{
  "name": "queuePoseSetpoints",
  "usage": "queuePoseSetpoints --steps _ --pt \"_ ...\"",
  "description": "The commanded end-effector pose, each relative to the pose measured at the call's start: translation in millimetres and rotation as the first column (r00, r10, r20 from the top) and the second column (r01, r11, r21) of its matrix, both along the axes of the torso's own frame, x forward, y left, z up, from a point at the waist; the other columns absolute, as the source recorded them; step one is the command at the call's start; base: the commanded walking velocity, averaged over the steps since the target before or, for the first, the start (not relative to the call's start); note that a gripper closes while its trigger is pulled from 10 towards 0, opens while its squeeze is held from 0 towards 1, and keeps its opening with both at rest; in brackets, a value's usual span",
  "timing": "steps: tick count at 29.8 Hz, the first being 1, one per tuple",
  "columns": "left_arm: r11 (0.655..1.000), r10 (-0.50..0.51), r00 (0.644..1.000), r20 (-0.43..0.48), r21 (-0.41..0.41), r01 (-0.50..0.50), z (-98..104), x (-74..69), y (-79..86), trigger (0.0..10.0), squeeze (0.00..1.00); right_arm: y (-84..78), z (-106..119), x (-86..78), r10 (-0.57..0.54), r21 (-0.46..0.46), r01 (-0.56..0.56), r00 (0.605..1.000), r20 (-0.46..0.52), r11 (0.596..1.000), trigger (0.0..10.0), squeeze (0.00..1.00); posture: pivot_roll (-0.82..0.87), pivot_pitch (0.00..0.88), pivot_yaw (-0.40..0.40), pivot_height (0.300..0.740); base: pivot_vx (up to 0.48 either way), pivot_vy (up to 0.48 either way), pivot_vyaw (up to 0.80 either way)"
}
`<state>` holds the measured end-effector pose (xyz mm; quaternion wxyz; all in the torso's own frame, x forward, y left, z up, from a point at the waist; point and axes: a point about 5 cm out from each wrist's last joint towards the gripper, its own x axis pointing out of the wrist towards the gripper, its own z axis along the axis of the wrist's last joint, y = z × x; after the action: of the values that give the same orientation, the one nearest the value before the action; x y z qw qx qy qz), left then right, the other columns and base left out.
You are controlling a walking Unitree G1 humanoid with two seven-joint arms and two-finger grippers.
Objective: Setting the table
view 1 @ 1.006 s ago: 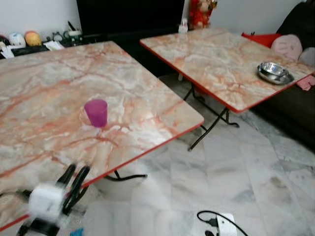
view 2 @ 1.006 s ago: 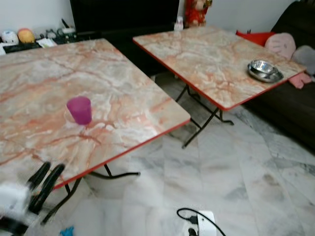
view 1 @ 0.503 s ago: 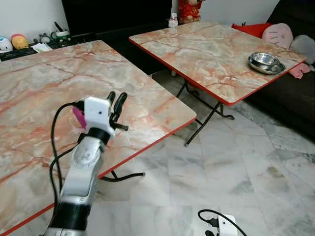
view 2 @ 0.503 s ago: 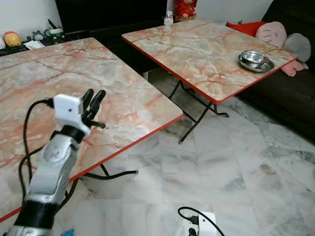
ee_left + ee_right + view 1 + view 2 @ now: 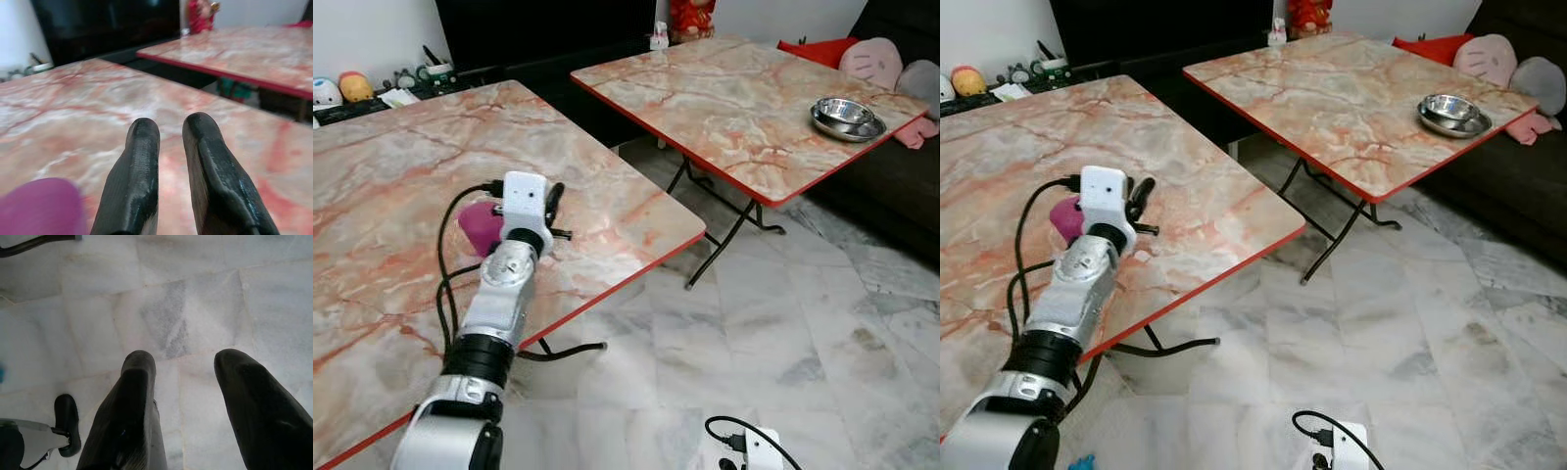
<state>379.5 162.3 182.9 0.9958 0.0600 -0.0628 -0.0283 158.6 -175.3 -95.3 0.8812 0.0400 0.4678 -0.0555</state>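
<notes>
Purple cup (image 5: 481,227) sits on the near marble table (image 5: 401,166), just beside the left gripper (image 5: 168,128) and off to the side of its fingers (image 5: 139,161), not between them. Those two black fingers are nearly together with just a narrow gap, holding nothing, hovering over the tabletop. Right gripper (image 5: 193,367) hangs over the pale tiled floor (image 5: 205,289), fingers spread apart and empty. Way past the fingers, a steel bowl (image 5: 848,117) sits on the far table (image 5: 724,98).
</notes>
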Motion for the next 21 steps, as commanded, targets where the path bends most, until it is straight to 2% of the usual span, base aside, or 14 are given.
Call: queuePoseSetpoints --steps 1,4,9,12,15,21 --pt "1.0 0.029 0.999 0.017 -0.009 -0.029 3 1.7 6.8 10.0 0.0 -1.4 -1 -2.1 -0.017 0.0 0.017 1.0 -0.001 1.0 10.0 0.0 0.21 0.0 -0.041 0.74 0.0 0.0 0.0" --pt "0.997 0.067 0.996 0.061 -0.043 -0.064 7 -0.6 25.5 10.0 0.0 -1.8 -1 -2.7 -0.026 0.001 0.026 1.0 0.001 1.0 10.0 0.0 0.21 0.0 -0.044 0.74 0.0 0.0 0.0" --pt "0.996 0.088 0.995 0.046 -0.008 -0.088 2 -0.8 46.4 10.0 0.0 -2.2 -1 -2.8 -0.016 -0.002 0.016 1.0 -0.003 1.0 10.0 0.0 0.21 0.0 -0.049 0.74 0.0 0.0 0.0" --pt "0.992 0.115 0.992 0.054 -0.062 -0.112 12 5.0 54.4 10.0 0.0 -3.1 -1 -2.7 -0.021 -0.003 0.021 1.0 -0.002 1.0 10.0 0.0 0.21 0.0 -0.046 0.74 0.0 0.0 0.0" --pt "0.987 0.137 0.99 0.02 -0.084 -0.135 19 13.6 53.3 10.0 0.0 -3.6 0 -2.2 -0.019 -0.004 0.019 1.0 -0.001 1.0 10.0 0.0 0.2 0.0 -0.048 0.74 0.0 0.0 0.0" --pt "0.977 0.172 0.985 -0.029 -0.12 -0.174 18 19.3 51.2 10.0 0.0 -3.5 0 -1.7 -0.02 -0.005 0.02 1.0 0.0 1.0 10.0 0.0 0.19 0.0 -0.044 0.74 0.0 0.0 0.0"
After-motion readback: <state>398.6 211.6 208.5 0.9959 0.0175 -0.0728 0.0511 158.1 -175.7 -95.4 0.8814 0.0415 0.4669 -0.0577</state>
